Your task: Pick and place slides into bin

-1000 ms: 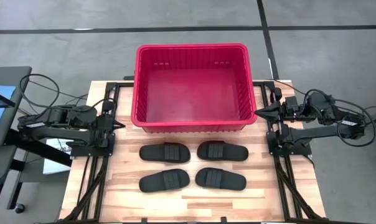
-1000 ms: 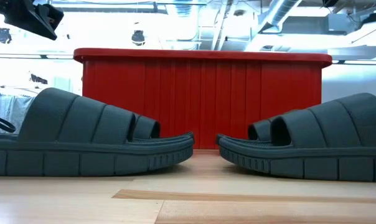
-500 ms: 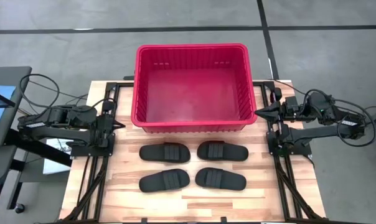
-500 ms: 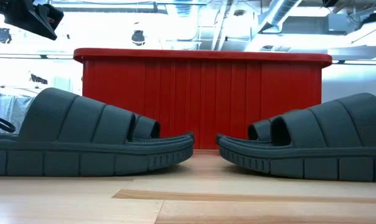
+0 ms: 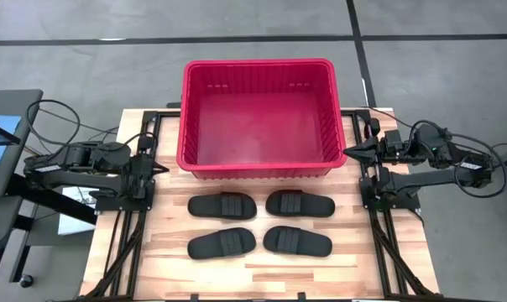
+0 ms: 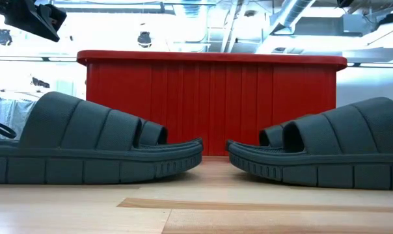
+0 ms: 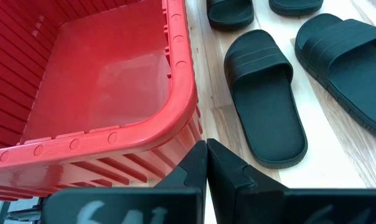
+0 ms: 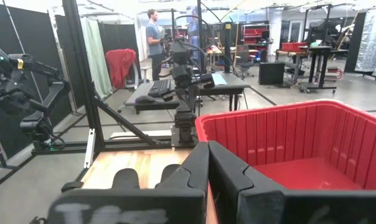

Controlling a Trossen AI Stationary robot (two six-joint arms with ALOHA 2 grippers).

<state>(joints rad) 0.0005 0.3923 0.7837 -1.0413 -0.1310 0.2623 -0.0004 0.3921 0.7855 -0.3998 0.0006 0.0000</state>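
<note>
The red bin (image 5: 258, 117) stands empty on the table's far half, flat on its bottom. Four black slides lie soles down on the wood in front of it in two rows: (image 5: 223, 205), (image 5: 300, 204), (image 5: 222, 243), (image 5: 297, 242). The low view shows two of them (image 6: 86, 143) (image 6: 326, 149) before the bin's wall (image 6: 209, 107). My left gripper (image 5: 163, 169) is shut and empty at the bin's near left corner. My right gripper (image 5: 347, 152) is shut and empty at the bin's near right corner. The left wrist view shows the bin's corner (image 7: 175, 118) and a slide (image 7: 266, 99).
Black frame rails (image 5: 132, 226) (image 5: 388, 235) run along both table sides. A monitor (image 5: 2, 134) stands off the table's left. Bare wood (image 5: 262, 273) lies between the slides and the table's near edge. A person (image 8: 154, 31) stands far off in the room.
</note>
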